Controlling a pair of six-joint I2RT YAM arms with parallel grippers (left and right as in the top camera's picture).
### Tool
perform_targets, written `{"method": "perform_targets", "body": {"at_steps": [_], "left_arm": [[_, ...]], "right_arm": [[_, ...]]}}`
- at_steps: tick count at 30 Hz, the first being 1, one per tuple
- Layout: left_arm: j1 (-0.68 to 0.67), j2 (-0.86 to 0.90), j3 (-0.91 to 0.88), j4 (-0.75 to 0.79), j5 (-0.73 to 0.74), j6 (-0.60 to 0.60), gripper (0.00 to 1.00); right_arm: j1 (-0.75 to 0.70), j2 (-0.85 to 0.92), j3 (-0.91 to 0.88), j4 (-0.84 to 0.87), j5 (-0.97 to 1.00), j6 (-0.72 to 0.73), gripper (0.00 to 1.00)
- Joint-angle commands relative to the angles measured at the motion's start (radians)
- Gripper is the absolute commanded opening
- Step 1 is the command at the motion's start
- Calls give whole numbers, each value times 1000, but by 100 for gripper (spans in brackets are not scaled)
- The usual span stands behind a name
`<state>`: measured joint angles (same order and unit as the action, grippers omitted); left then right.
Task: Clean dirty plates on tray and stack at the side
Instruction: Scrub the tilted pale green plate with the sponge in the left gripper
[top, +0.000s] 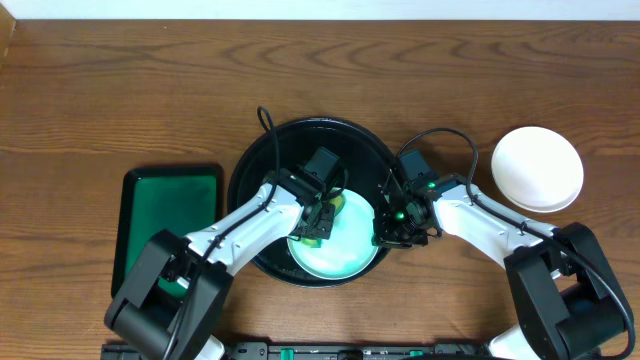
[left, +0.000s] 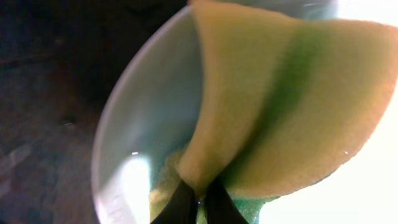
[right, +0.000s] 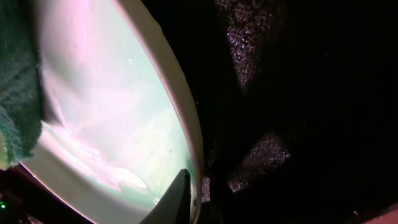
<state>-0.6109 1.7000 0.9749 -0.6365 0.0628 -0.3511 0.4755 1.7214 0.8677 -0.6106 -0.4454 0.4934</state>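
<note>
Two plates overhead: mint plate (top: 335, 252) is sitting in the tray (top: 268, 160), white plate (top: 537, 168) is lying on the table (top: 150, 80) right of it. Left wrist: left gripper (left: 199, 190) is pinching a sponge (left: 280, 106) on the mint plate. Right wrist: right gripper (right: 199, 186) is seemingly clamping its rim.

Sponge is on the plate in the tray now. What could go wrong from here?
The right pincer grips the plate only by its rim; scrubbing might twist it loose. The left pincer pinches the sponge near its middle, but it could slip out. Both pincers sit close together over the tray and may bump.
</note>
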Motion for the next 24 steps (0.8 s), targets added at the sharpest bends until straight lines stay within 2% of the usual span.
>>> {"method": "perform_targets", "body": {"at_steps": [1, 4, 9, 19, 20, 22, 24], "left_arm": [[11, -50, -10, -27, -151, -35, 7], [11, -114, -10, -60, -245, -74, 7], [12, -153, -10, -71, -246, -73, 7], [10, -109, -11, -20, -67, -50, 8], [10, -109, -11, -15, -34, -45, 12], [10, -109, -11, -4, 20, -23, 34], [10, -109, -11, 10, 71, -1, 49]], "right_arm": [[3, 18, 8, -7, 30, 6, 10], [3, 18, 8, -7, 29, 6, 10], [3, 18, 8, -7, 30, 6, 10], [3, 18, 8, -3, 29, 6, 11], [3, 18, 8, -3, 29, 6, 11], [3, 18, 8, -3, 29, 6, 11], [3, 18, 8, -3, 29, 6, 11]]}}
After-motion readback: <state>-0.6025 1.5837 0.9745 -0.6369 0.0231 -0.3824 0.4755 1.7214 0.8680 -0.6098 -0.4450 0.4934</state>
